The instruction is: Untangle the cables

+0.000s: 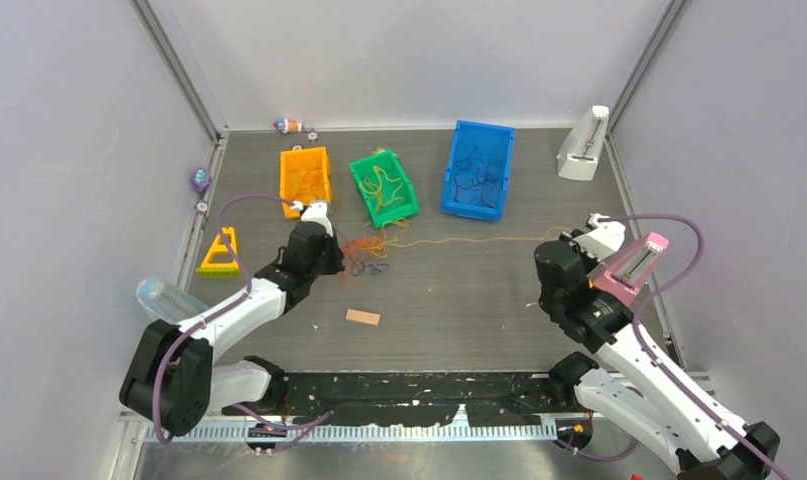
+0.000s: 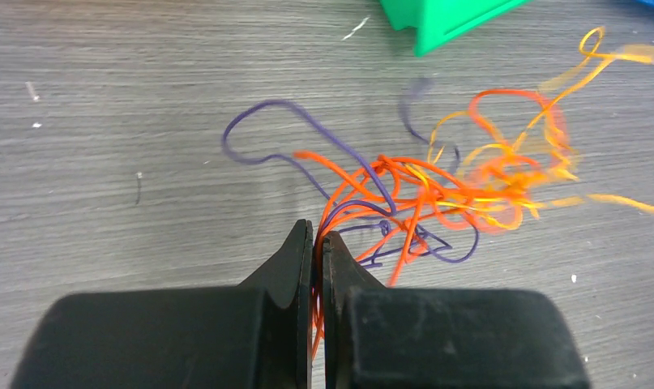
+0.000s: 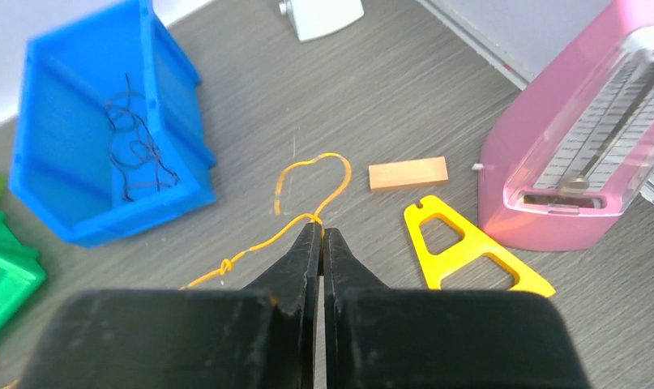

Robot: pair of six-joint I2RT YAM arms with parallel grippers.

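Tangle of cables (image 1: 365, 256) lies on the worktop (image 1: 459, 310), just at the near side of the green bin (image 1: 384, 187). Left end effector (image 2: 318, 241) is at the tangle, jaws closed tight on orange-red strands (image 2: 404, 174). One yellow cable (image 1: 469, 240) is stretched out from the tangle, well to the right of the green bin. It ends at the right end effector (image 3: 321, 232), whose jaws are pinched together on it.

The cables (image 1: 367, 258) are lying on the table (image 1: 459, 300) just before the middle bin (image 1: 360, 180), which is standing between the left bin (image 1: 285, 180) and the right bin (image 1: 451, 170), with a block (image 1: 362, 317) lying before them.
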